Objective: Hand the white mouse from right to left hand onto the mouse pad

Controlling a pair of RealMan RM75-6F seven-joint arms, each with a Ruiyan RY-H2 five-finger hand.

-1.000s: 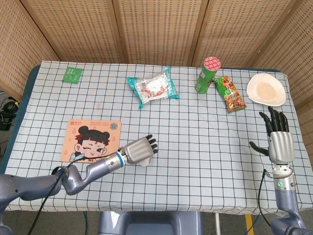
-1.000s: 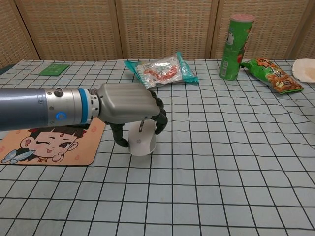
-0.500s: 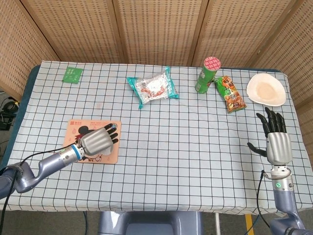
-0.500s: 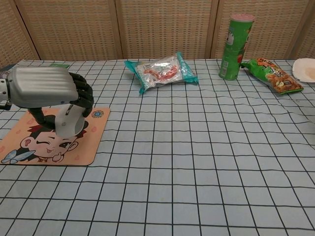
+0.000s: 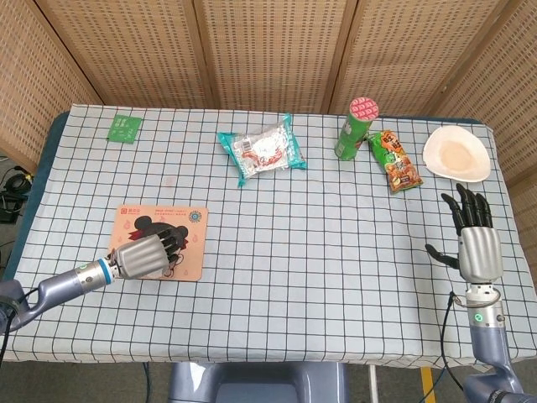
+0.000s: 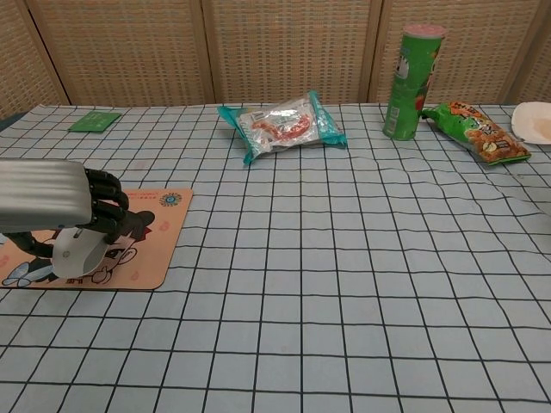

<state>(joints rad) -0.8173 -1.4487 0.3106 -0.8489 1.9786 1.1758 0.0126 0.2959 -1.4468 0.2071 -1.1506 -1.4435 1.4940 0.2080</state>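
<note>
Checked cloth is covering the table (image 5: 336,277) I'm working over, with wicker screens standing behind it. I'm seeing the white mouse (image 6: 79,253) sitting on the mouse pad (image 5: 134,222) at the near left, and my left hand (image 5: 143,255) is curling its fingers (image 6: 108,206) down around it, gripping it against the pad. Over at the near right edge my right hand (image 5: 477,239) is held roughly level above the table with fingers spread, holding nothing. Farther back a snack packet (image 5: 264,151), a green can (image 5: 356,128) and a white plate (image 5: 456,154) are lying well apart from the pad
</note>
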